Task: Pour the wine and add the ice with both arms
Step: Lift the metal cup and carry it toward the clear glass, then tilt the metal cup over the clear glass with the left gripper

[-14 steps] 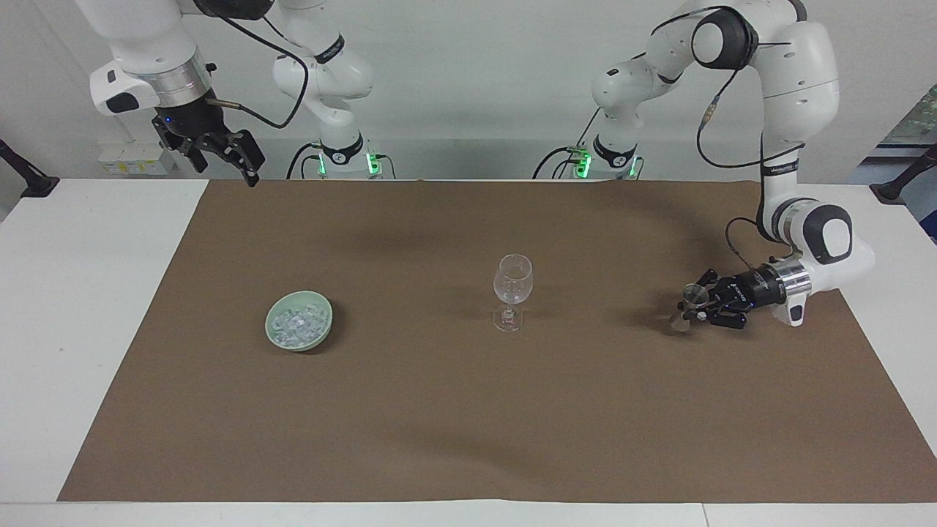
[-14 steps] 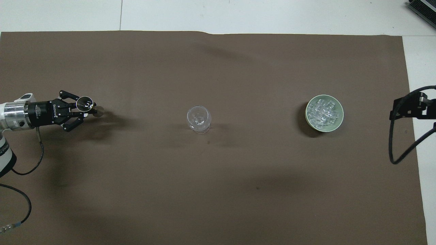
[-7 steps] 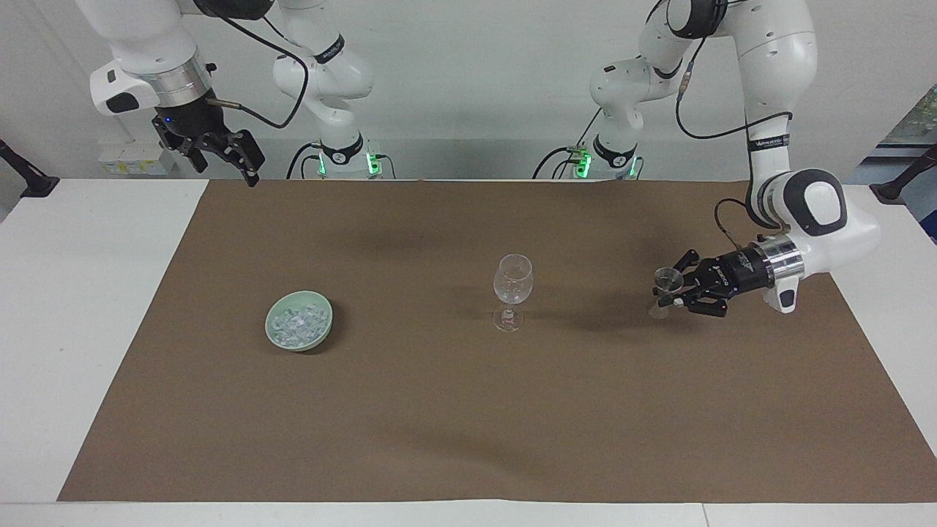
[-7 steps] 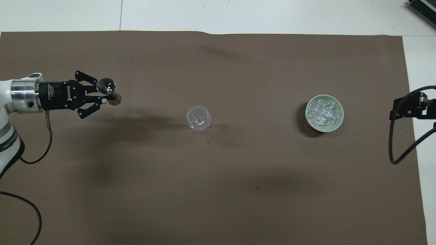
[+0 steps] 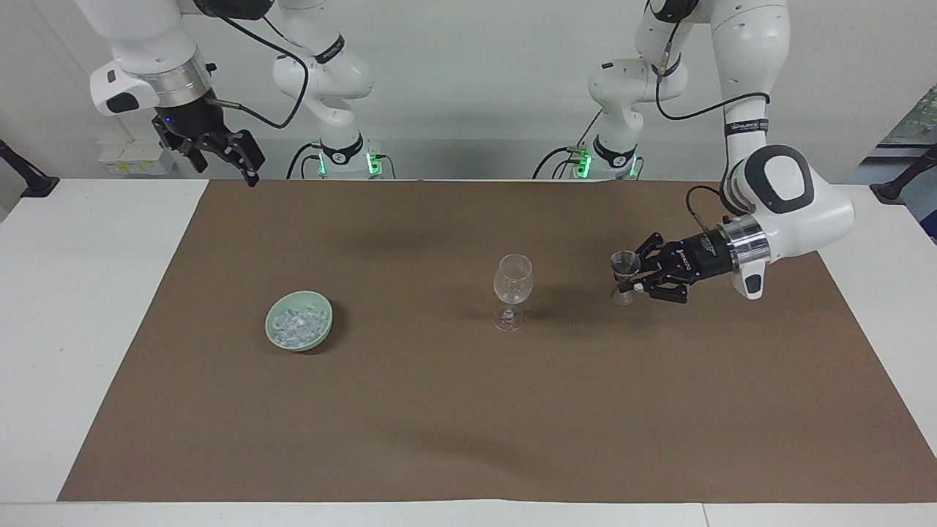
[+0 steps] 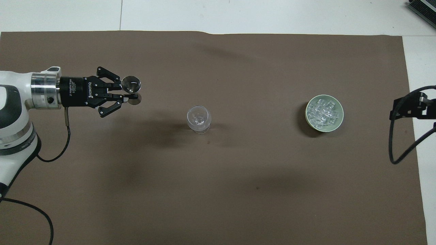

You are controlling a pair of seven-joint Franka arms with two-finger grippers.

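With its fingers clamped on the waist of a small steel double-ended jigger (image 5: 624,272), the left gripper (image 5: 635,282) hangs over the brown mat (image 5: 468,410), toward the left arm's end from the taller empty clear wine glass (image 5: 512,289) at mid-table. Right gripper (image 5: 228,152) waits, jaws spread and empty, raised above the mat's side edge. Clear ice chunks (image 5: 298,324) sit heaped in the pale green bowl (image 5: 274,335), toward the right arm's end.

The right gripper (image 6: 405,107) is cut off by the overhead view's edge; its fingers show there.
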